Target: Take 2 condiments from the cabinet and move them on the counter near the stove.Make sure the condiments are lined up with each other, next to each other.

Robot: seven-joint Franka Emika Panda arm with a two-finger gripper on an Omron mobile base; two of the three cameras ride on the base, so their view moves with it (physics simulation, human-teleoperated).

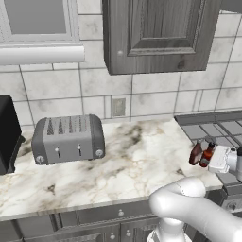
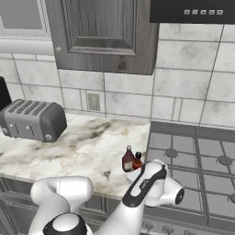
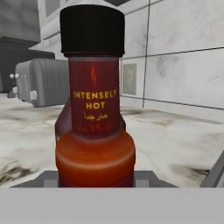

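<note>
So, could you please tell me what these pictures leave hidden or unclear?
- Gripper fingers: hand view, cut by the bottom edge and hidden behind the red bottle.
- Dark bottle: hand view, mostly behind the red one.
- Cabinet inside: door shut.
- Stove: left base view, cut by the right edge.

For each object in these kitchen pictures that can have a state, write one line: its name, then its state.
Grey wood-grain wall cabinet: door shut.
Slim red bottle with black cap: upright, capped, in the gripper.
Squat dark red-brown bottle: upright on the white marble-look counter, right beside the red bottle.
Silver toaster: slots empty.
Dark grey stove: burners unlit, nothing on the grates.
</note>
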